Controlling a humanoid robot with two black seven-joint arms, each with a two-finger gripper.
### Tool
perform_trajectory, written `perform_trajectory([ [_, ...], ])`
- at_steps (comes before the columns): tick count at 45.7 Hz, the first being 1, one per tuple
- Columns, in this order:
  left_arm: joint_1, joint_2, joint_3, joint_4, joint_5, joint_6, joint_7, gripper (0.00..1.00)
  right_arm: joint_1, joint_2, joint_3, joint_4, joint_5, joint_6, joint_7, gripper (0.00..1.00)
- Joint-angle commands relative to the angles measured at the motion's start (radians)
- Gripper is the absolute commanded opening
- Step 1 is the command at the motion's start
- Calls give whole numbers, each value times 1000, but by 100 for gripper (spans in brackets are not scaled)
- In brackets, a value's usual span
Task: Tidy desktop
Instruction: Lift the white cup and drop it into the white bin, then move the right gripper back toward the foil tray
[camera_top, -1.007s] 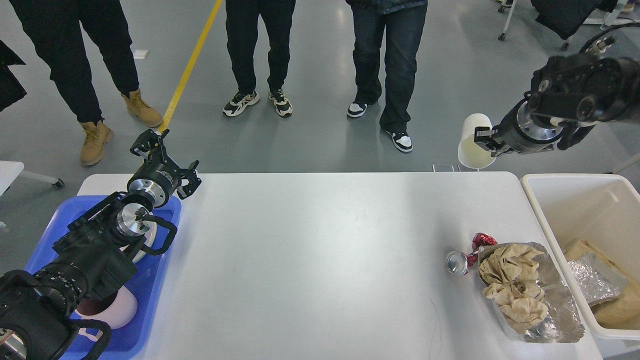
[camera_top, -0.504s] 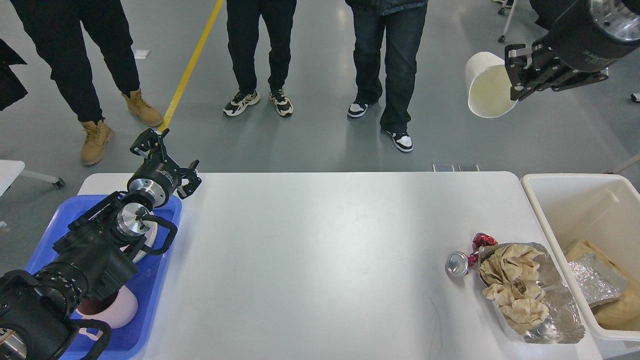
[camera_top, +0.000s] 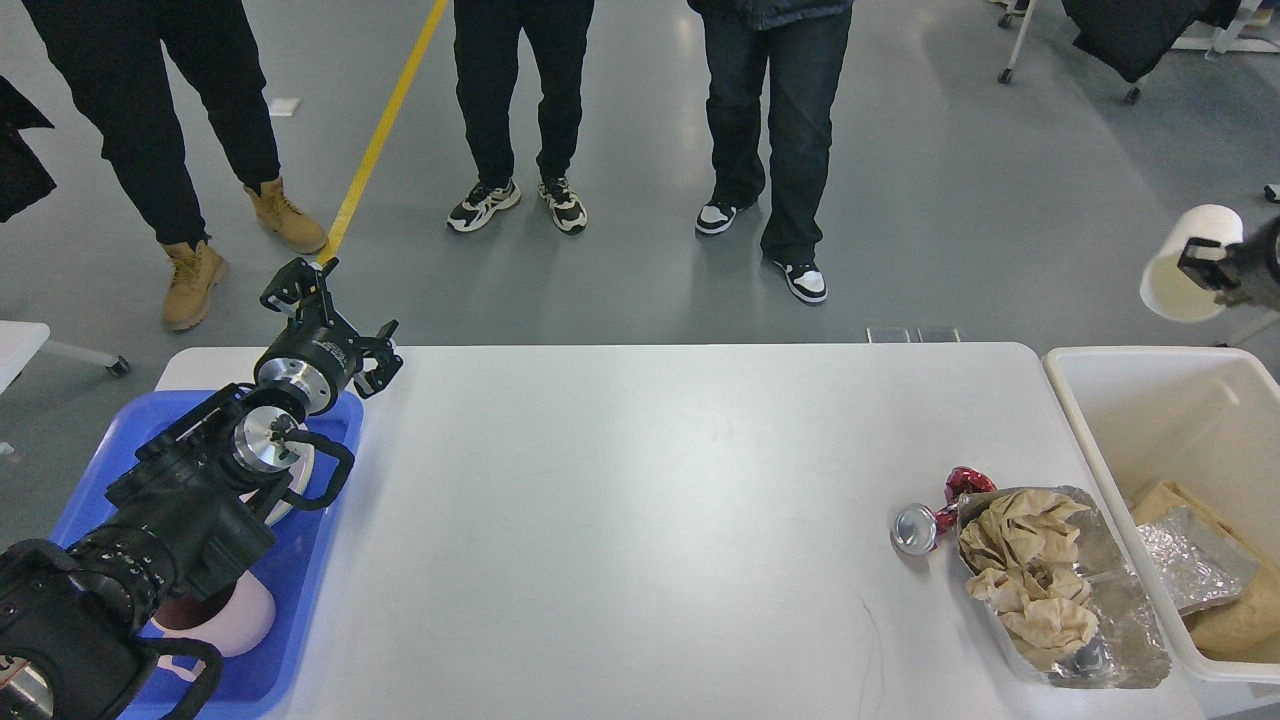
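Since the earlier frames the right gripper (camera_top: 1205, 262) has swung from the upper right corner down to the right edge, carrying the white paper cup (camera_top: 1185, 266) with it; left arm unchanged.

Right gripper: clamped on the cup's rim, above and behind the deep cream-white plastic bin (camera_top: 1150, 420). Left gripper (camera_top: 335, 320): fingers spread, holding nothing, over the far corner of the blue rectangular plastic tray (camera_top: 300, 590).

Progress, as judged: the large white rectangular desktop (camera_top: 640, 500) fills the lower middle, mostly bare. Left to clear at lower right: crushed red metal can (camera_top: 925, 520), foil wrapper with crumpled brown paper (camera_top: 1050, 585).

Obscured: right arm cut off by frame edge; tray contents largely hidden under left arm.
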Motion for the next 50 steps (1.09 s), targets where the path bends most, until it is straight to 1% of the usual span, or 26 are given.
perform_trajectory([
  [1, 0, 0, 0, 0, -1, 0, 0, 97, -216, -31, 26, -67, 1, -184, 0, 0],
  [4, 0, 0, 0, 0, -1, 0, 0, 97, -334, -31, 52, -109, 1, -267, 0, 0],
  [7, 0, 0, 0, 0, -1, 0, 0, 97, -441, -31, 81, -155, 0, -318, 0, 0],
  [11, 0, 0, 0, 0, -1, 0, 0, 97, -560, -26, 131, -240, 0, -327, 0, 0],
  [12, 0, 0, 0, 0, -1, 0, 0, 97, -583, -23, 142, -260, 1, -329, 0, 2],
  [13, 0, 0, 0, 0, -1, 0, 0, 97, -606, -22, 154, -279, 0, -329, 0, 12],
  [14, 0, 0, 0, 0, -1, 0, 0, 97, -636, -19, 171, -299, 0, -337, 0, 29],
  [15, 0, 0, 0, 0, 1, 0, -1, 97, -652, -17, 181, -308, 0, -340, 0, 41],
  [16, 0, 0, 0, 0, -1, 0, 0, 97, -666, -13, 188, -316, 0, -341, 0, 51],
  [17, 0, 0, 0, 0, -1, 0, 0, 97, -676, -10, 193, -320, 0, -343, 0, 59],
  [18, 0, 0, 0, 0, -1, 0, 0, 97, -686, -5, 197, -325, 0, -343, 0, 61],
  [21, 0, 0, 0, 0, -1, 0, 0, 97, -702, 6, 202, -330, 0, -344, 0, 65],
  [23, 0, 0, 0, 0, -1, 0, 0, 97, -710, 9, 204, -330, 0, -343, 2, 70],
  [28, 0, 0, 0, 0, -1, 0, 0, 97, -718, 10, 207, -328, 0, -344, 2, 75],
  [30, 0, 0, 0, 0, -1, 0, 0, 97, -713, 10, 205, -327, 0, -344, 2, 83],
  [32, 0, 0, 0, 0, -1, 0, 0, 97, -704, 12, 205, -319, 0, -344, 3, 96],
  [33, 0, 0, 0, 0, -1, 0, 0, 97, -698, 12, 205, -316, 0, -344, 3, 100],
  [41, 0, 0, 0, 0, -1, 0, 0, 97, -560, 49, 193, -284, 4, -324, 5, 100],
  [46, 0, 0, 0, 0, -1, 0, 0, 97, -375, 70, 170, -164, 4, -321, 3, 100],
  [50, 0, 0, 0, 0, -1, 0, 0, 97, -240, 98, 113, -60, 4, -312, 5, 100],
])
